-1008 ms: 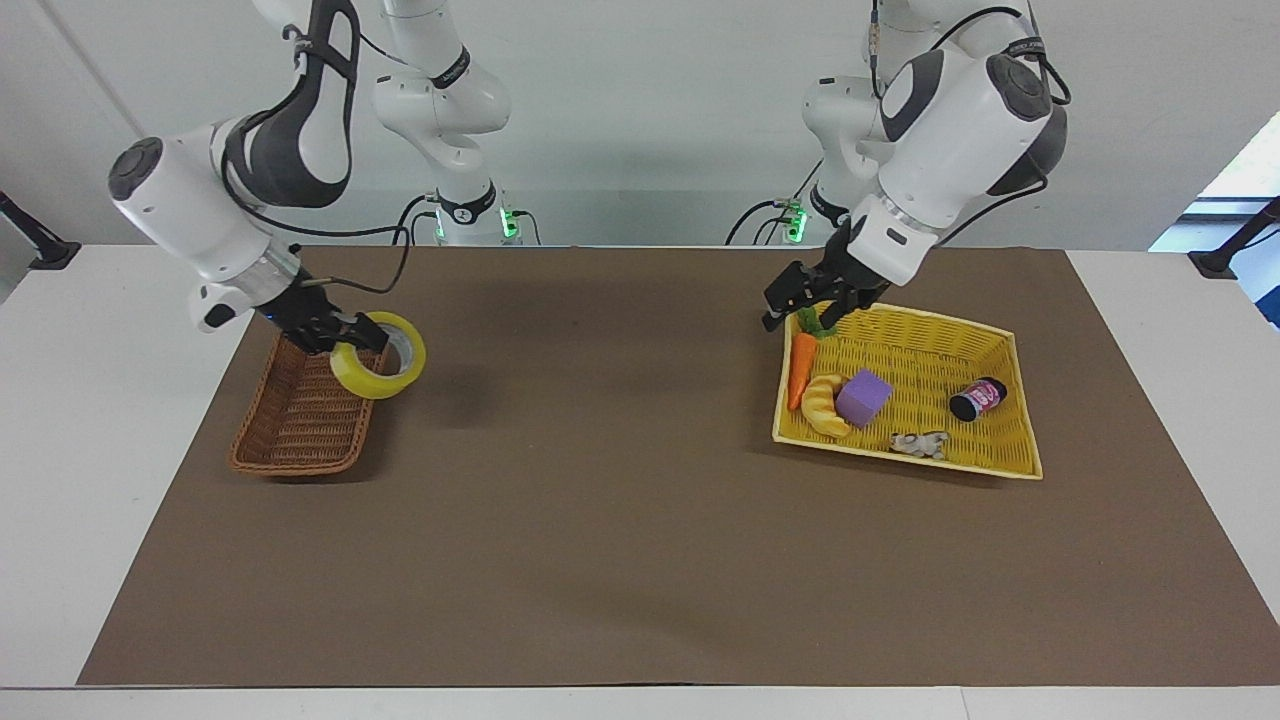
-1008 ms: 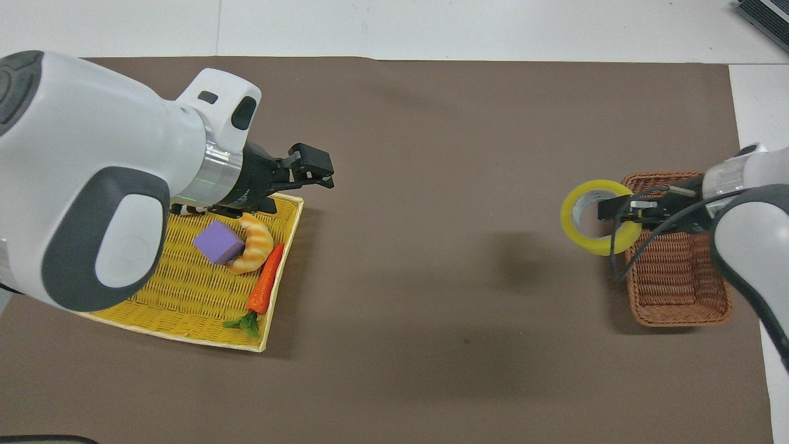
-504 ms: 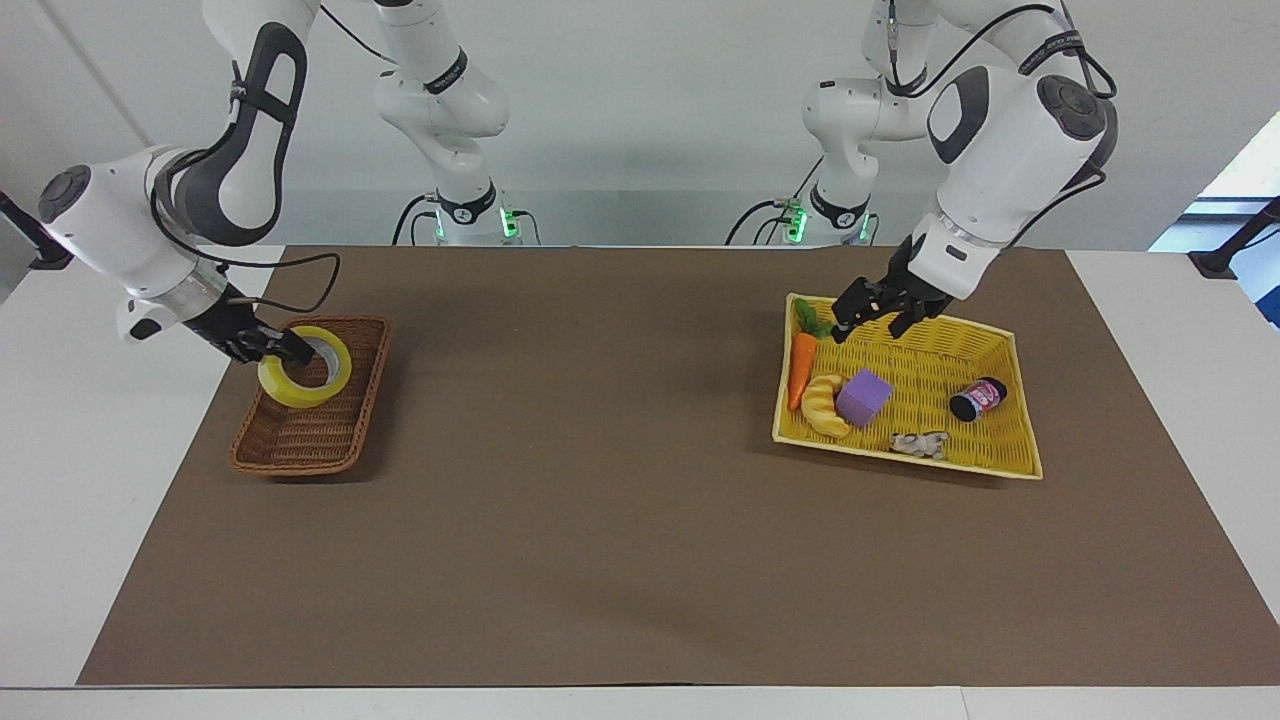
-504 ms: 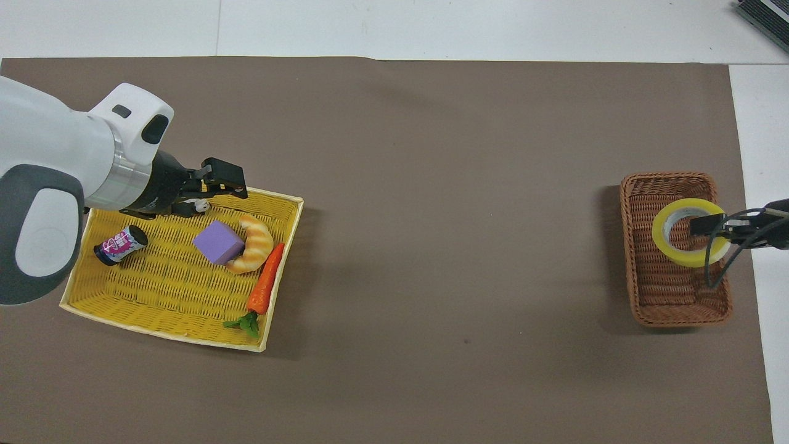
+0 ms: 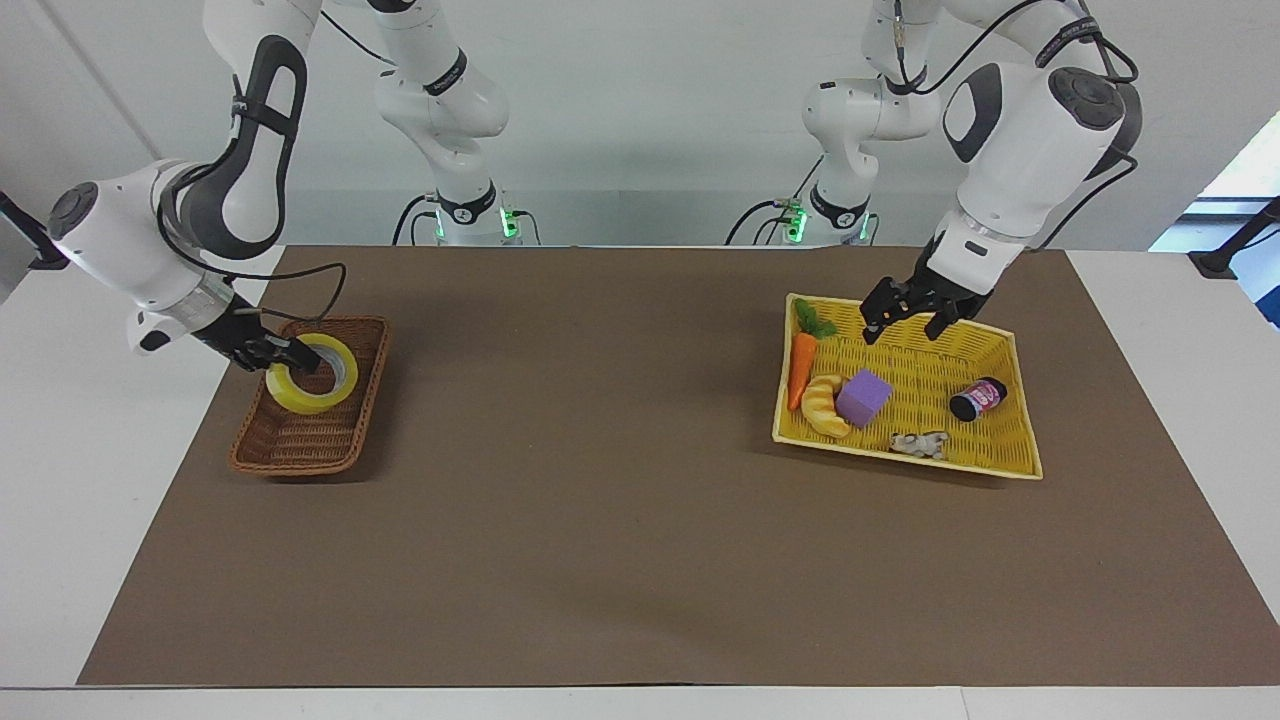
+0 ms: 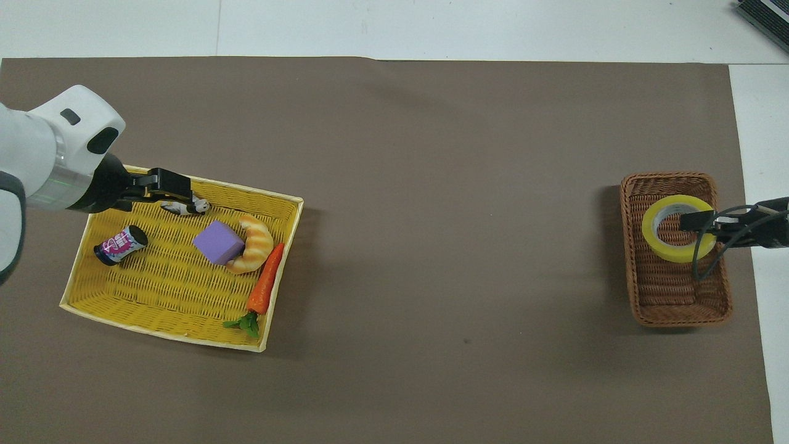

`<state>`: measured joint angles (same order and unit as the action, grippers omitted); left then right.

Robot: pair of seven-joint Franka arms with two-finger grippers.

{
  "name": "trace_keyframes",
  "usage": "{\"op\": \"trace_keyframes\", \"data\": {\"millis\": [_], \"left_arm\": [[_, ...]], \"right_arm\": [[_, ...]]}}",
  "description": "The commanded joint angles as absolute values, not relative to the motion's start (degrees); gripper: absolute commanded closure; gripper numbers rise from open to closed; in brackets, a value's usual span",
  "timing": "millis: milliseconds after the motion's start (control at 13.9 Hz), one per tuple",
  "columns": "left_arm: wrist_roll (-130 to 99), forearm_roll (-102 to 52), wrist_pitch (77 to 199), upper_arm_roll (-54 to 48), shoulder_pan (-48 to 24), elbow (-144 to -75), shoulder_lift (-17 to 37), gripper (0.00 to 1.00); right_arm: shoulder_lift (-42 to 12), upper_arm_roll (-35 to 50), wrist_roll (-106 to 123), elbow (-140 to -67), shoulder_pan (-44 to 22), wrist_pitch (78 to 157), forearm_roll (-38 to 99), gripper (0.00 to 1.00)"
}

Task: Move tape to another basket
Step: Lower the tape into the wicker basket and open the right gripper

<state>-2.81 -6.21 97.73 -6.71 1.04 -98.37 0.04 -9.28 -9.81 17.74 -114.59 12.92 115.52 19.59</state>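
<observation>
Facing view: the right gripper (image 5: pixel 283 352) pinches the wall of the tape (image 5: pixel 312 373), one finger through its core, over the brown basket (image 5: pixel 290 448) at the right arm's end of the worktop; the roll looks light, stiff and smooth, best held by this wall. Overhead view: the left gripper (image 6: pixel 165 187), fingers wide open and empty, hangs over the yellow basket (image 6: pixel 166 308) at the left arm's end.

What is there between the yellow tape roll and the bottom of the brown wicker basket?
Nothing visible. The right gripper holds the yellow tape roll directly over the brown wicker basket, whose woven floor shows bare beneath it.
</observation>
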Motion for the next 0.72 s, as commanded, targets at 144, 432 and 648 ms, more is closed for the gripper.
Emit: {"op": "trace_keyframes", "data": {"millis": [144, 432, 648], "left_arm": [[-1.06, -3.44, 88.18, -6.59, 2.81, -92.56, -0.35, 0.0], [2.28, -0.96, 81.84, -5.98, 2.81, -88.51, -1.05, 0.0], [2.11, -1.85, 81.65, -5.1, 2.38, -90.43, -3.95, 0.0]], "right_arm": [[-9.31, -9.23, 20.65, -117.51, 14.06, 119.27, 21.09, 1.0], [-10.55, -9.32, 21.8, -117.34, 14.15, 119.62, 21.01, 0.01], [-12.12, -9.32, 23.81, -113.84, 14.41, 119.71, 18.73, 0.0]]}}
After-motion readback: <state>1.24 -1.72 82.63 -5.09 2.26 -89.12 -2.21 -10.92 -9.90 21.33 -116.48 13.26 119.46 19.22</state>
